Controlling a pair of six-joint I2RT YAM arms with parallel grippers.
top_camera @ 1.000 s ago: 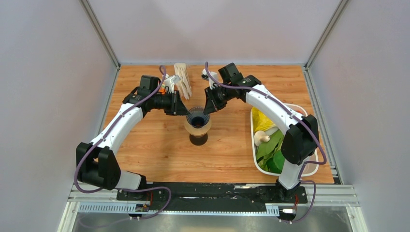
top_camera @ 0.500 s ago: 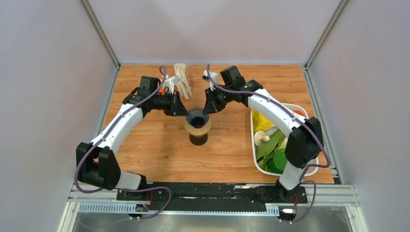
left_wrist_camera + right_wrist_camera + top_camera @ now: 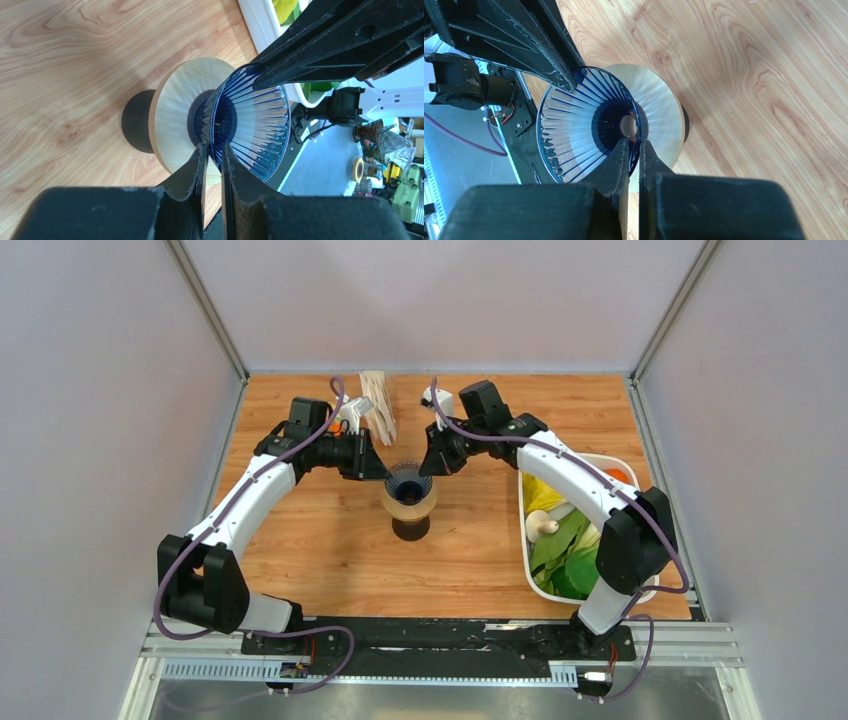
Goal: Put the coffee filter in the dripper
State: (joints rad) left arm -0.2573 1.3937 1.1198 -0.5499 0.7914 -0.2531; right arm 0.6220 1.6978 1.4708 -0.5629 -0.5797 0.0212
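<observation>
Blue coffee filter: on tan-rimmed dripper (image 3: 175, 115), rim pinched from opposite sides by left fingers (image 3: 190, 170) and right fingers (image 3: 616, 162). Bundle of pale strips: sits beyond the dripper, untouched. Step, probably: setting the filter in the dripper; next, both arms should release it.

Table: wood-grain tabletop (image 3: 330, 540), beneath the left gripper (image 3: 386, 472) and right gripper (image 3: 428, 468).
Walls: 3 pale grey panels (image 3: 440, 300), behind and flanking both.
Frame: 2 aluminium posts (image 3: 206, 308), at the corners beyond them.
Light: even, soft shadows.
</observation>
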